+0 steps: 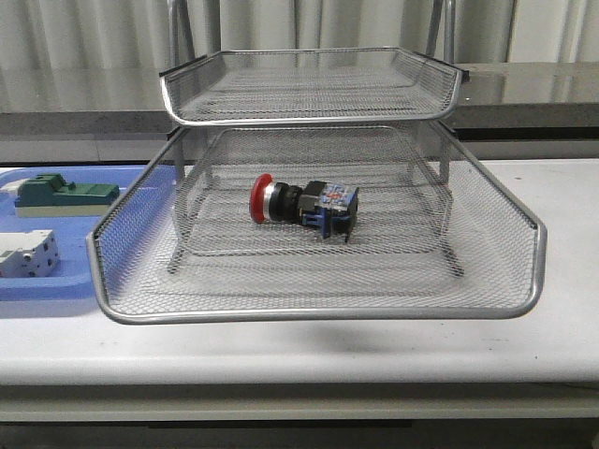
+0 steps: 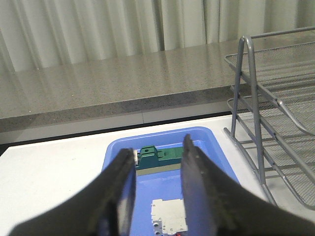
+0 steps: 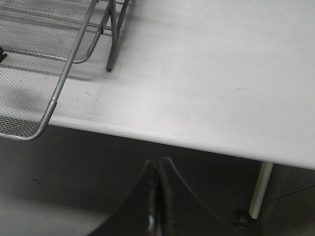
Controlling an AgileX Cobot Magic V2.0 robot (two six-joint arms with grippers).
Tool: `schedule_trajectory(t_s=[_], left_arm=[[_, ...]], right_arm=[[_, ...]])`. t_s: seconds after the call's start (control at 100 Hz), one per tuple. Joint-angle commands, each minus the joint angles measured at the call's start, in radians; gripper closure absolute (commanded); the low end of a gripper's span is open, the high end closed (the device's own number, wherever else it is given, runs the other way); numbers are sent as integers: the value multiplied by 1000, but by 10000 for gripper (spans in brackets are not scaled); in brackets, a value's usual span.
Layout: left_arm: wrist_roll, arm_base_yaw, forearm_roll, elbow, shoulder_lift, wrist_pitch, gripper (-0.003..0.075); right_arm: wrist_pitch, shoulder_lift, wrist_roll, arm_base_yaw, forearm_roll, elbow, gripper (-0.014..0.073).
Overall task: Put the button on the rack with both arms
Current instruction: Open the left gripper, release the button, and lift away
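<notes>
The button (image 1: 301, 203), with red cap, black body and blue rear block, lies on its side on the middle tier of the silver wire-mesh rack (image 1: 318, 309). No gripper touches it. My left gripper (image 2: 156, 147) is open and empty, held in front of the blue tray (image 2: 115, 150). My right gripper (image 3: 158, 169) is shut and empty, above and in front of the table's front edge (image 3: 197, 145). The rack shows at the edge of the left wrist view (image 2: 261, 128) and of the right wrist view (image 3: 54, 98). Neither arm shows in the front view.
The flat blue tray (image 1: 37, 290) lies left of the rack with a green-and-beige block (image 1: 65, 195) and a white terminal block (image 1: 26, 254) in it. Both show in the left wrist view, green (image 2: 158, 160) and white (image 2: 169, 216). A table leg (image 3: 258, 191) shows in the right wrist view.
</notes>
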Motion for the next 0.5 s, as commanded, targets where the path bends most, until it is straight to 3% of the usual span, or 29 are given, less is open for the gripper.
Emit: schedule_trajectory(t_s=[0.0,0.1,0.49], left_arm=[[-10,2,-10,-29,6,-83,647],[-10,2,-10,-29,6,-83,741],[-10,2,-10,-29,6,-83,740]], right_arm=[[-61,4,-6,-5,-1,-24,664],[-61,4,-6,-5,-1,-24,664],[-85,4,-6,-5,2,-23,664]])
